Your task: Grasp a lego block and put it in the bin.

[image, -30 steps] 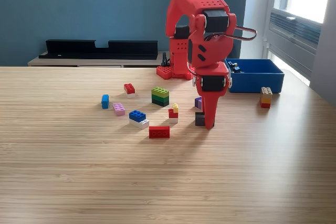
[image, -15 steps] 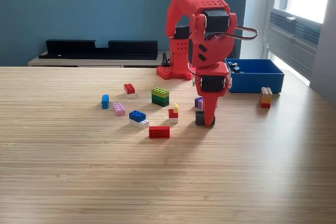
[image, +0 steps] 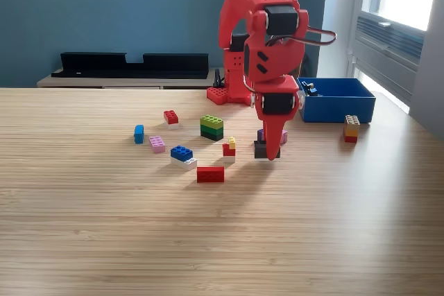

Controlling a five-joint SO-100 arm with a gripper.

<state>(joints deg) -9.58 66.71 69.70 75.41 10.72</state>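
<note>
While the red arm leans down at centre frame, its gripper (image: 269, 149) is clamped on a black block (image: 262, 149), held just above the wooden table (image: 222, 227), with a purple block (image: 282, 136) tucked close behind. The blue bin (image: 337, 98) sits at right of centre, well apart. A red block (image: 210, 174) and a green block (image: 211, 127) lie to the left

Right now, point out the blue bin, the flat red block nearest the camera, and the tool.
blue bin (image: 340, 110): exterior view, front wall.
flat red block (image: 210, 175): exterior view, front face.
tool (image: 269, 149): exterior view, fingertips at the black block.
</note>
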